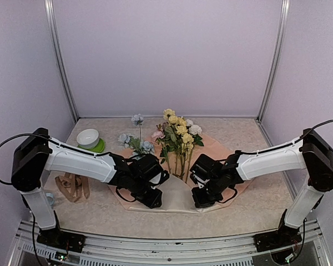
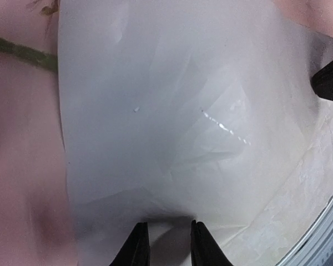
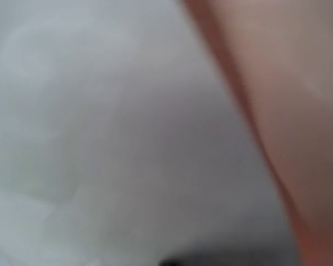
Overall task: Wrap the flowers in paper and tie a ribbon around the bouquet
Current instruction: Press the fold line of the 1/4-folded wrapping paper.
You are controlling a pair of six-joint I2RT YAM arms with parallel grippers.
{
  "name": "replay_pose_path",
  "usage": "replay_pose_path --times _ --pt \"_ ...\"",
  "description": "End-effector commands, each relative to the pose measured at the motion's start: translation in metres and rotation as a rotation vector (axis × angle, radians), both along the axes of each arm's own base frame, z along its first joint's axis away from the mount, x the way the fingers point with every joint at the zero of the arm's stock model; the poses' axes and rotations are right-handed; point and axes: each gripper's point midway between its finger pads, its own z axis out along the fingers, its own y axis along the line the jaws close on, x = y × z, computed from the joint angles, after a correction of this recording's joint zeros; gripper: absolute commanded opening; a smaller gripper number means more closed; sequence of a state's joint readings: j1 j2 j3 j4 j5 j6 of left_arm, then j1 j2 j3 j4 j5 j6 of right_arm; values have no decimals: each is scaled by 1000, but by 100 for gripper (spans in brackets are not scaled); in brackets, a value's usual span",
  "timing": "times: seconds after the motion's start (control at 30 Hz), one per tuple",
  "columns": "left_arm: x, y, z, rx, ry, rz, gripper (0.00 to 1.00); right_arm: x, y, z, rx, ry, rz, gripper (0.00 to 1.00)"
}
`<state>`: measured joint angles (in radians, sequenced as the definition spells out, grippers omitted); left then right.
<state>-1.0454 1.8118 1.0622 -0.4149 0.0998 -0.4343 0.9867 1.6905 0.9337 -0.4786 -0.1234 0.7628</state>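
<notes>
Left gripper (image 2: 169, 244) nearest the lens: jaws narrow, near flap of paper (image 2: 172, 122) between them, not pinched. Right gripper (image 1: 202, 197) closed tight; whether it grips anything is unreadable. Flowers (image 1: 177, 136) lie on the sheet, stems between the 2 grippers.

Step, likely: folding the near edge over the stems. Next: carry the flap across without dragging the stems.

Ribbon (image 1: 72, 185) lies left, well apart. Bare table (image 1: 238, 130) far right.
</notes>
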Motion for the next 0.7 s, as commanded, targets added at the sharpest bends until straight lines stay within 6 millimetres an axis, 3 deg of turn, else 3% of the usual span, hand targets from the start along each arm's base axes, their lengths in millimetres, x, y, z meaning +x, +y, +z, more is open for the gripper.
replay_pose_path --times 0.0,0.1,0.3,0.5,0.67 --pt "-11 9 -11 30 33 -102 27 13 -11 10 -103 -51 -98 0" --pt "-13 14 -16 33 54 -114 27 23 -22 27 -160 -110 -174 2" --pt "-15 24 -22 27 77 -135 27 30 -55 59 -165 -183 -403 35" --pt "-18 28 -24 27 78 -140 27 7 -85 47 -106 -102 -640 51" --pt "-15 25 -24 24 85 -151 27 -5 -81 35 -49 -49 -635 50"
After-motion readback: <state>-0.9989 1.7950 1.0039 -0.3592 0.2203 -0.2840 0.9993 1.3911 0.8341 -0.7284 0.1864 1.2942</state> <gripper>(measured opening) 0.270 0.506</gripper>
